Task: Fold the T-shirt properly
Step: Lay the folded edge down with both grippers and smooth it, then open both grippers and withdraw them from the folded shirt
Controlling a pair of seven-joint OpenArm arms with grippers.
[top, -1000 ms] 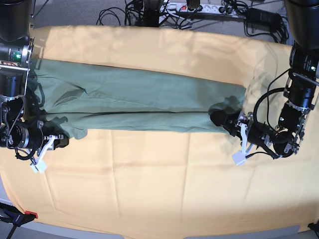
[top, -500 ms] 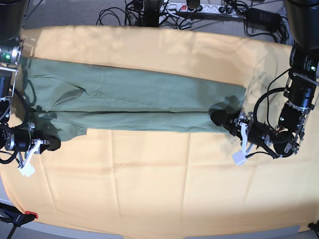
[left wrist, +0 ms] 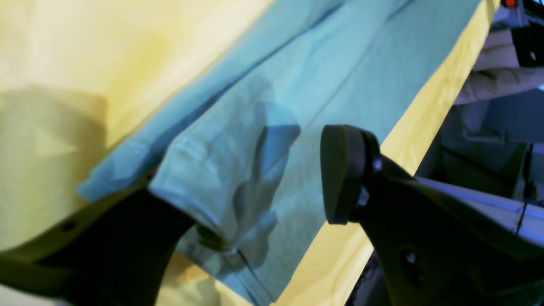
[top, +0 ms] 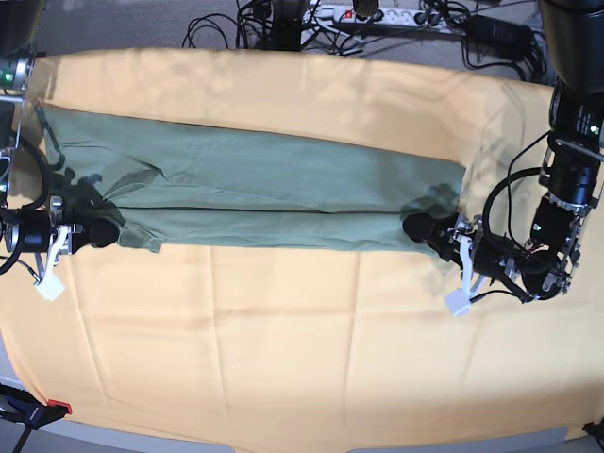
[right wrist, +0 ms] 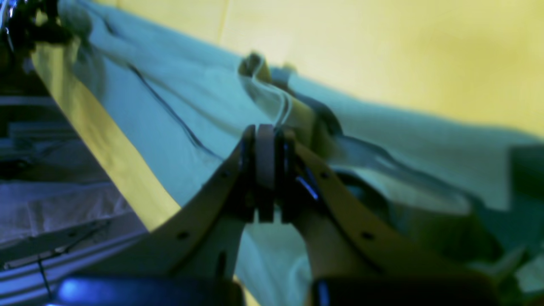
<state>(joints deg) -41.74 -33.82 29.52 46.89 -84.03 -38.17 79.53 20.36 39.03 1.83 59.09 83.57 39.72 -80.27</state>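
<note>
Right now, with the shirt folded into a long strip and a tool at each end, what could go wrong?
1. The left tool is open, one finger under the T-shirt hem; closing may catch a single layer.
2. The right tool is shut at the bunched sleeve end, where a grip is not clear, so lifting could leave that end behind.
3. Uneven lifting could skew the fold on the yellow cloth.

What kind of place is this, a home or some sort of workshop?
Probably a robotics lab or workshop: two robot arms work a sage-green cotton T-shirt on a table draped in orange-yellow cloth, with a power strip and tangled black cables behind.
</note>
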